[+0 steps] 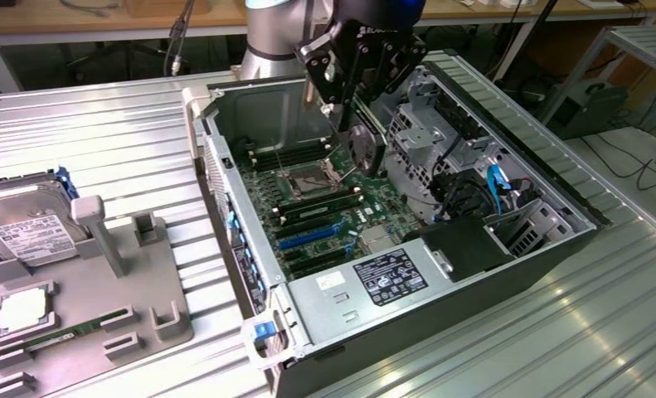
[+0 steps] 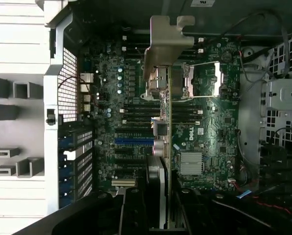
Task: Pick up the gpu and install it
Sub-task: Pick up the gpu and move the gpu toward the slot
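Note:
My gripper hangs over the open computer case and is shut on the gpu. The card is thin and dark, held on edge and hanging down from the fingers, well above the motherboard. The wrist view looks along the gpu edge-on, with its silvery metal bracket at the far end. There the gripper clamps the card's near end. The card hangs over the board between the blue slots and the heatsink, not seated in any slot.
A power supply fills the case's near end, and a metal drive cage with cables stands at the exterior view's right. Outside the case, a grey fixture holds a silver hard drive and a green memory stick.

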Motion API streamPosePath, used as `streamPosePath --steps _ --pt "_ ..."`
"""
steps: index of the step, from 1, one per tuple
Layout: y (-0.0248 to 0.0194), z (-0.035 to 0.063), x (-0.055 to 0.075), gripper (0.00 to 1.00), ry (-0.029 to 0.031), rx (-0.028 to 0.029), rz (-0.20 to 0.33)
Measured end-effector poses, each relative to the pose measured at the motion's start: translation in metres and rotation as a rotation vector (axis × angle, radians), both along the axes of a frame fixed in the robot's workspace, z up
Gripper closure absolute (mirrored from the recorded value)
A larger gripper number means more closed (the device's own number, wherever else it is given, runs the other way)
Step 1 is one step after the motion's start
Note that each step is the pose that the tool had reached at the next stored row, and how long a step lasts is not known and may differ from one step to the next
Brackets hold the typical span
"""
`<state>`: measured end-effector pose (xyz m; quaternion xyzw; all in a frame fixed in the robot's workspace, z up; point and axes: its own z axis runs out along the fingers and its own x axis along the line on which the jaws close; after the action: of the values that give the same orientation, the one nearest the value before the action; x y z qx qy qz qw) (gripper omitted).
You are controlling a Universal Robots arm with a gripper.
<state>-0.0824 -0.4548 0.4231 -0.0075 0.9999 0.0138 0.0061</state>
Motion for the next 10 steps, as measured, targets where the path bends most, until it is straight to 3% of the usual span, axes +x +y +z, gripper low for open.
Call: streamPosePath --steps 10 --pt "0.0 -0.0002 0.022 0.72 0.0 0.0 0.0"
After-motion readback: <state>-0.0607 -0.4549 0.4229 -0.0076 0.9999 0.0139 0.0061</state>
